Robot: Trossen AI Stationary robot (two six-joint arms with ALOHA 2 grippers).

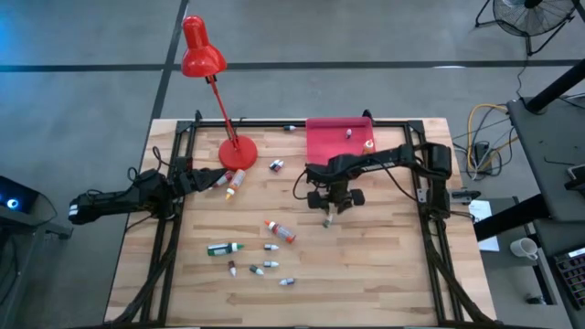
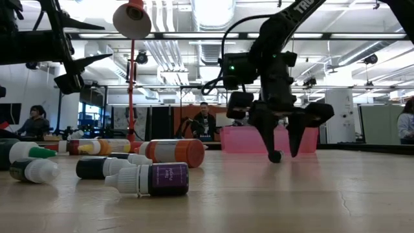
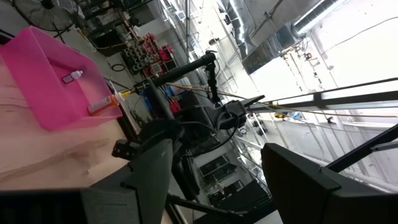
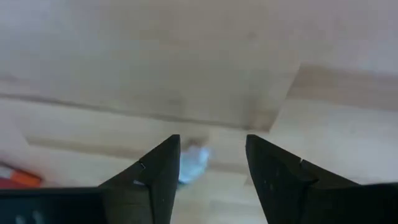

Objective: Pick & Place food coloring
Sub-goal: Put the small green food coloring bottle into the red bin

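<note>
High: right claw point(image 1: 328, 217) down on counter point(image 1: 384, 265) below pink tray point(image 1: 334, 146), over small whitish bottle; 2 bottles already in tray.
Low: jaws parted.
Right wrist: whitish bottle point(image 4: 194, 160) between open fingers, ungripped. Next: close, lift.
Left claw point(image 1: 196, 180) parked part open, empty.

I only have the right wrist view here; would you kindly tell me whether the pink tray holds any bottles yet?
Observer: Yes, the pink tray holds two: a small whitish bottle and an orange bottle.
Operator: Thank you. Where is the left hand?
Observer: The left hand waits open near the red lamp's base.
Operator: What else lies loose on the table?
Observer: A dark green bottle lies in a loose group toward the front left.
</note>
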